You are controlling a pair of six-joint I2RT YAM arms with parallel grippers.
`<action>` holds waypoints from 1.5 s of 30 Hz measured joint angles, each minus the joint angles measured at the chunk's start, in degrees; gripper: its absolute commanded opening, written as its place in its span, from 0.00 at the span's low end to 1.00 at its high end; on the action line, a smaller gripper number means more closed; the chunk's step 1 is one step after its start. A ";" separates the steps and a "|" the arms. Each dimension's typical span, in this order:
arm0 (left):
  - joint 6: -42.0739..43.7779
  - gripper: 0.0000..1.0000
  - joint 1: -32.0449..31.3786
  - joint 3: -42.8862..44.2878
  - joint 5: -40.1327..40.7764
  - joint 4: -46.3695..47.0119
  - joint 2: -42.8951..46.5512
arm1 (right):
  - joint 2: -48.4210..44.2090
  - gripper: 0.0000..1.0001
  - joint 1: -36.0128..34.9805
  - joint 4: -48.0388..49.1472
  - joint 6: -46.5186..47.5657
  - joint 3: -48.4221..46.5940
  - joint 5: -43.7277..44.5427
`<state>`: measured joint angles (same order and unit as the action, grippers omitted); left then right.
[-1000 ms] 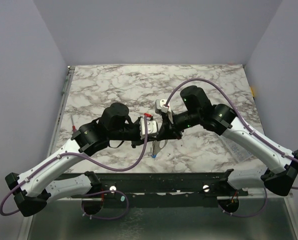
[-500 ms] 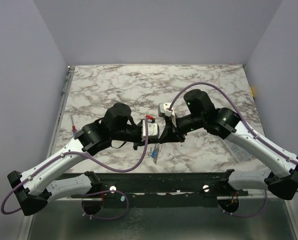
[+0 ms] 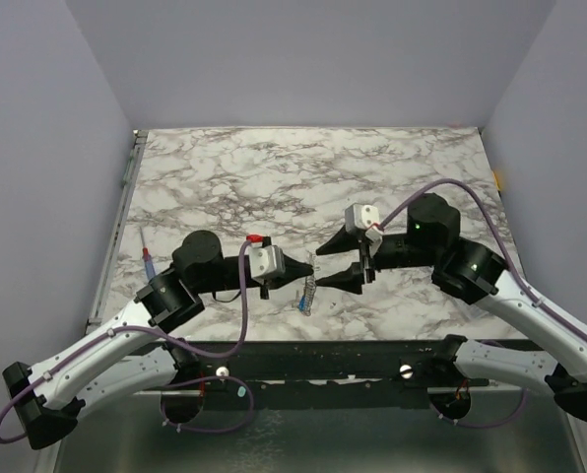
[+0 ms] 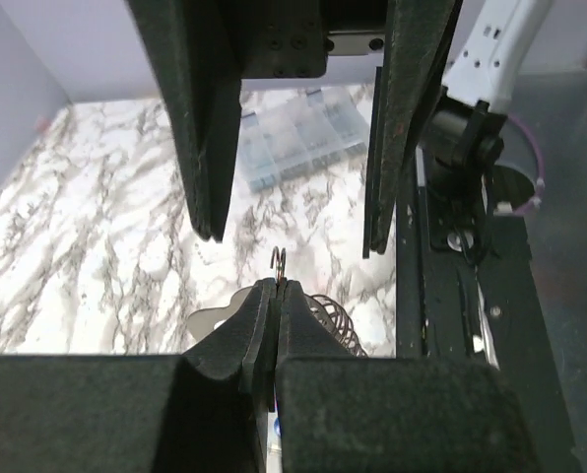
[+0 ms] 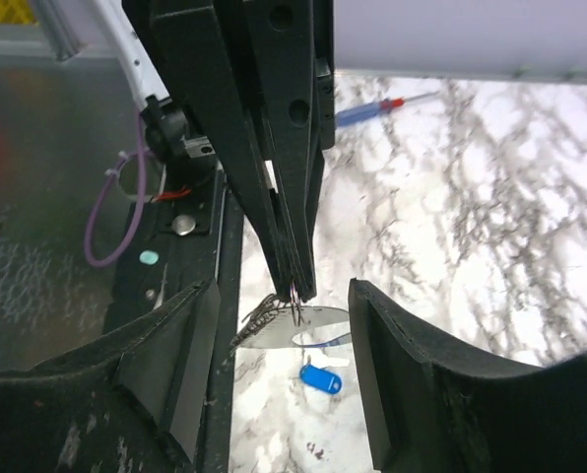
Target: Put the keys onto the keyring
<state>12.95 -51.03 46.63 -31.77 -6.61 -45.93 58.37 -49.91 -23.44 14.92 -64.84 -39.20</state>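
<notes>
My left gripper (image 3: 298,268) is shut on the thin wire keyring (image 4: 280,260), which pokes out just past its fingertips. A flat silvery key (image 5: 298,326) and a coiled spring piece (image 5: 257,317) hang from the ring. Below them is a blue-headed key (image 5: 320,377); I cannot tell whether it hangs or lies on the marble. The bunch shows in the top view as the keys (image 3: 308,293). My right gripper (image 3: 324,266) is open, its fingers either side of the left fingertips (image 5: 298,281) without touching. In its own view the right gripper (image 5: 284,296) holds nothing.
A blue-and-red screwdriver (image 3: 148,258) lies at the marble table's left edge (image 3: 126,212). A clear compartment box (image 4: 298,146) sits on the table beyond the right arm. The black rail (image 3: 313,357) with the arm bases runs along the near edge.
The right gripper has opened and backed off to the right. The left gripper has shut on the keyring and drawn slightly left. The keys now hang from the left gripper alone.
</notes>
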 measured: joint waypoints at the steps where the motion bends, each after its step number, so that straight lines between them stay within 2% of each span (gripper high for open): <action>1: -1.14 0.00 0.00 -1.29 0.35 2.38 0.92 | -1.44 0.64 0.00 2.56 -0.81 1.49 0.63; 6: -6.95 0.00 0.00 -8.98 2.21 15.89 5.29 | -7.80 0.62 -0.02 14.84 -5.44 9.35 3.19; 11: -11.63 0.00 0.00 -13.20 3.26 25.62 6.29 | -8.55 0.57 -0.02 23.71 -10.05 12.90 4.70; 18: -16.74 0.00 0.00 -17.77 4.94 37.73 7.96 | -7.98 0.45 0.52 29.94 -15.26 15.76 4.83; 22: -18.82 0.00 0.00 -19.76 6.08 42.66 8.83 | -7.61 0.35 0.83 32.04 -16.72 15.76 4.31; 27: -20.06 0.00 0.00 -21.29 6.73 46.53 9.29 | -6.16 0.28 0.94 33.70 -17.49 15.72 2.08; 32: -20.68 0.00 0.02 -22.08 7.39 48.15 9.40 | -3.58 0.27 1.14 33.99 -17.86 15.54 -0.52; 40: -20.85 0.00 0.02 -22.27 7.85 49.83 9.38 | -2.97 0.27 1.25 34.07 -17.86 14.91 -2.56; 45: -20.87 0.00 0.00 -22.32 7.85 50.53 9.18 | -3.02 0.31 1.25 33.99 -17.79 14.56 -2.67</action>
<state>-7.92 -51.03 24.32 -23.92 43.92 -36.75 55.35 -48.66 10.55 -2.87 -50.28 -41.87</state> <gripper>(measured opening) 0.017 0.289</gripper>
